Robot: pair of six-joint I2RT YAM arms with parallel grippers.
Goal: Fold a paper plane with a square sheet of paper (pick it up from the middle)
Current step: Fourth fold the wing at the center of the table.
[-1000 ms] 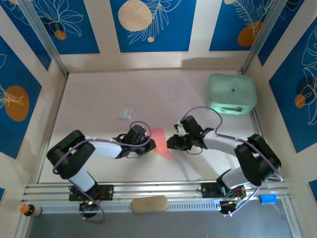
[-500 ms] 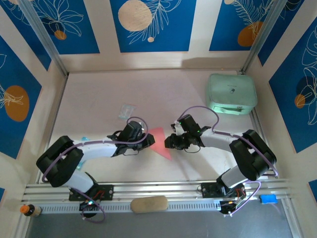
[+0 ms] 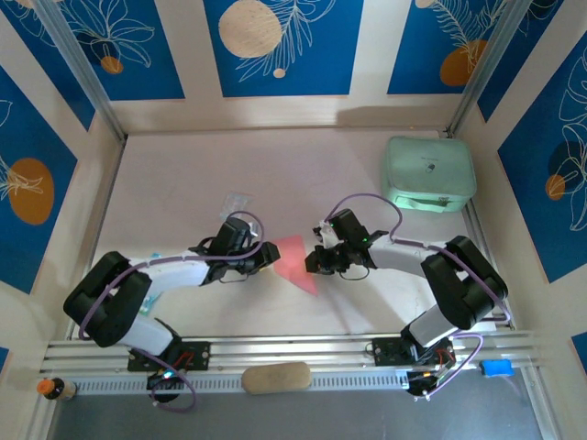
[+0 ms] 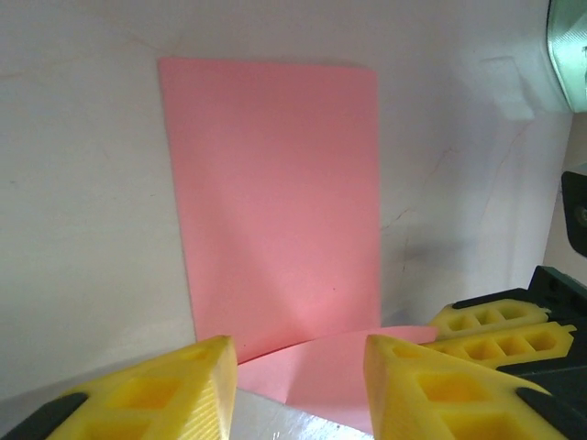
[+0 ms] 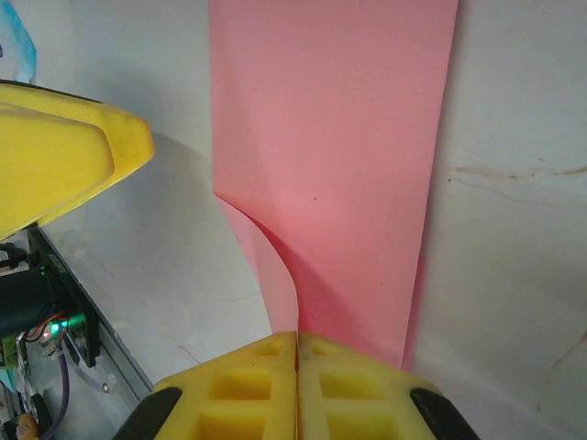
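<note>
White table (image 3: 303, 165) bears the paper (image 3: 293, 253). At its right edge the right gripper (image 3: 313, 262) pinches it; at its left edge the left gripper (image 3: 270, 254) stands, jaws parted.

A robot lab cell: aluminium rails (image 3: 293, 353) along the lower frame, blue floral wall panels (image 3: 321, 64) boxing in a pale counter (image 3: 303, 165).

top: high, rear, looking down | wrists: close, low, facing each other | shared: paper (image 3: 293, 259)
</note>
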